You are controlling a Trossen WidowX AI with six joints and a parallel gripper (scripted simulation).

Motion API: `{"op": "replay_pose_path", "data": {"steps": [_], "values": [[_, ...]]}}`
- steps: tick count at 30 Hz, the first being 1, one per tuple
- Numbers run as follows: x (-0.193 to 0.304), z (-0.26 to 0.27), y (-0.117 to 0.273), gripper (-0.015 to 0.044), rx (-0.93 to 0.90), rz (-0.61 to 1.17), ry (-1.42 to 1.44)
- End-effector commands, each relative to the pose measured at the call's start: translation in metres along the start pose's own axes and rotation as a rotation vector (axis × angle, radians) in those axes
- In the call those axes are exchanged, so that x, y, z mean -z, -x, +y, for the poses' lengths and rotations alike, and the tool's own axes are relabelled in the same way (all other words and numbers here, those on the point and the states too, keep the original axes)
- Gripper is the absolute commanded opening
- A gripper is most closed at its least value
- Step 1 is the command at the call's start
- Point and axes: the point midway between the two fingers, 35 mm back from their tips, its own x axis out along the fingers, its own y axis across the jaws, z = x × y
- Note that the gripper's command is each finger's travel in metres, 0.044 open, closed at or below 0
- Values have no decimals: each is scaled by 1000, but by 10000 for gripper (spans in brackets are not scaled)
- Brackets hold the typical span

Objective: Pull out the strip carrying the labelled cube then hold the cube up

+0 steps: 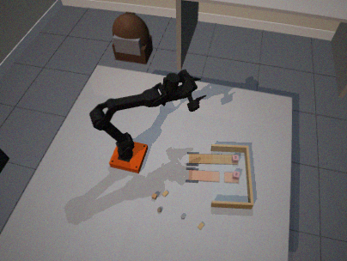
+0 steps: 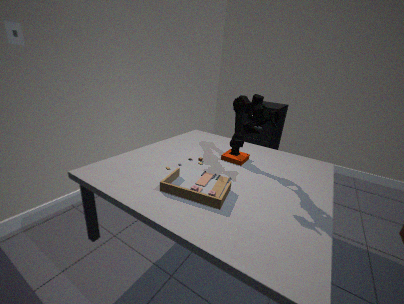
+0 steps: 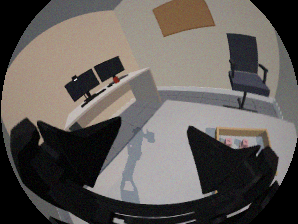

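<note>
A tan strip [image 1: 210, 159] [image 2: 223, 185] looks to be in one piece and has a pink cube [image 1: 235, 158] [image 2: 212, 193] [image 3: 228, 142] on its far end. Beside it, a salmon strip [image 1: 205, 176] [image 2: 205, 179] is parted by a gap from a short salmon piece [image 1: 228, 179], which carries another pink cube [image 1: 236, 174] [image 3: 244, 143]. Both cubes bear a dark mark too small to read. My gripper [image 1: 202, 88] [image 3: 154, 125] is open and empty, raised high and well away from both strips, over the table's back part in the top view.
A low three-sided wooden wall [image 1: 250, 176] [image 2: 187, 193] [image 3: 245, 131] surrounds the cube ends, open towards my orange base [image 1: 129, 163] [image 2: 235, 157]. Dark rails flank the strips' near ends. Several small blocks, three tan [image 1: 201, 226], lie scattered beside the walled area.
</note>
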Motion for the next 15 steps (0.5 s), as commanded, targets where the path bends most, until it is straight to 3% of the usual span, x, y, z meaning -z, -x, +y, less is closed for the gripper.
{"op": "replay_pose_path", "data": {"steps": [1,9,15], "values": [[6,-63,18,400,173,14,65],[34,-180,82,400,526,95,153],[65,-238,136,400,736,186,174]]}}
